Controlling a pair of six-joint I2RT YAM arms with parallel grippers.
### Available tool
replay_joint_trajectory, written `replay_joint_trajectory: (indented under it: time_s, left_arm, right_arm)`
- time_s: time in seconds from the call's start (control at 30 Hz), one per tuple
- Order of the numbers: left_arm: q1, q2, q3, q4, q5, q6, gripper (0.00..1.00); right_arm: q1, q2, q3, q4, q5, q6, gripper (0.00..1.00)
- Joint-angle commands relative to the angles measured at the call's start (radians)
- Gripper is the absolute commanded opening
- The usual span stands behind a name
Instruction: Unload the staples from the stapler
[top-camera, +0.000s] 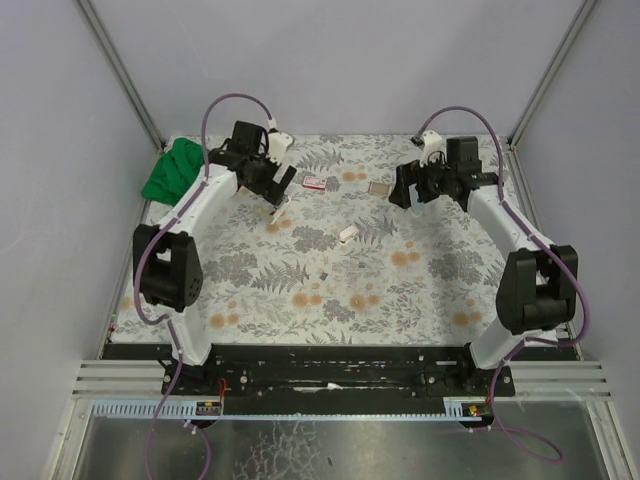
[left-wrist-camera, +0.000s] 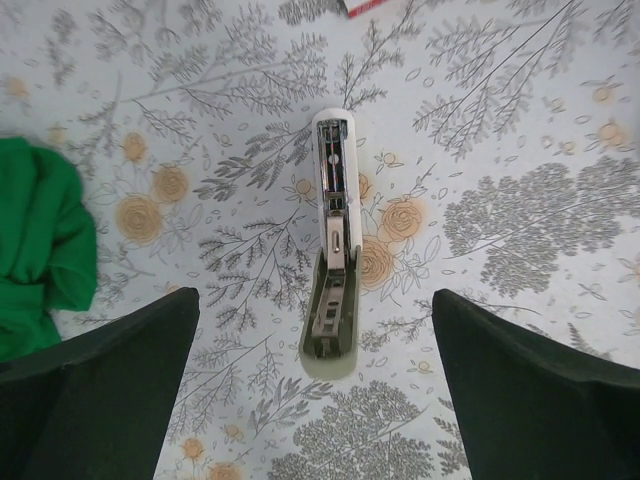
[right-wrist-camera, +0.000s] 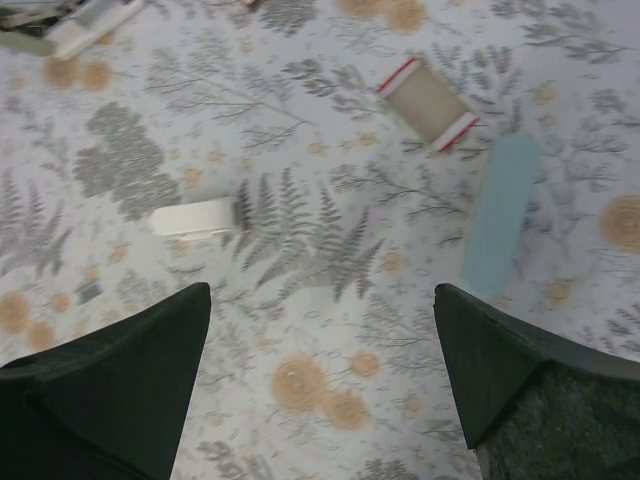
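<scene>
Both pincers stand wide open with nothing in them. The left pincer (left-wrist-camera: 315, 298) hangs over the opened white-and-olive stapler (left-wrist-camera: 333, 230) on the flower-patterned worktop (left-wrist-camera: 520, 120). The tiny silvery-grey metal bit of staples (right-wrist-camera: 88, 291) lies loose at the lower left of the right wrist view, near one finger of the right pincer (right-wrist-camera: 321, 290) but untouched. Seen from above, it sits mid-frame, well apart from both.

left hand (left-wrist-camera: 315, 295) splayed, right hand (right-wrist-camera: 322, 290) splayed

The worktop (top-camera: 420, 290) is white with grey ferns and orange flowers. The cloth (left-wrist-camera: 40, 240) is green, the stapler (left-wrist-camera: 333, 250) white and olive, the bar (right-wrist-camera: 498, 215) pale blue, the box (right-wrist-camera: 428, 103) beige with red-and-white edges.
</scene>
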Motion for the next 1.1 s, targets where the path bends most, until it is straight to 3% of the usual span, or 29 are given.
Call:
replay_joint_trajectory:
  time_s: [0.0,0.4,0.77,0.93,1.07]
  left_arm:
    - [0.006,-0.117,-0.014,-0.015,0.049,-0.046,1.00]
    - [-0.060,-0.308,-0.193,0.023,0.088,-0.053,1.00]
    - [-0.180,-0.354,-0.328,0.082,0.102,0.002,1.00]
    - [-0.210,-0.363,-0.347,0.084,0.185,0.023,1.00]
    - [-0.209,-0.401,-0.376,0.086,0.265,0.054,1.00]
  right_arm:
    - [0.000,0.107,0.128,-0.083,0.200,-0.108,0.99]
    - [0.000,0.440,0.499,-0.260,0.272,-0.139,0.99]
    - [0.081,0.326,0.329,-0.144,0.105,-0.285,0.99]
    - [0.128,0.246,0.198,-0.121,-0.103,-0.487,0.95]
    - [0.165,0.247,0.196,-0.201,-0.186,-0.663,0.92]
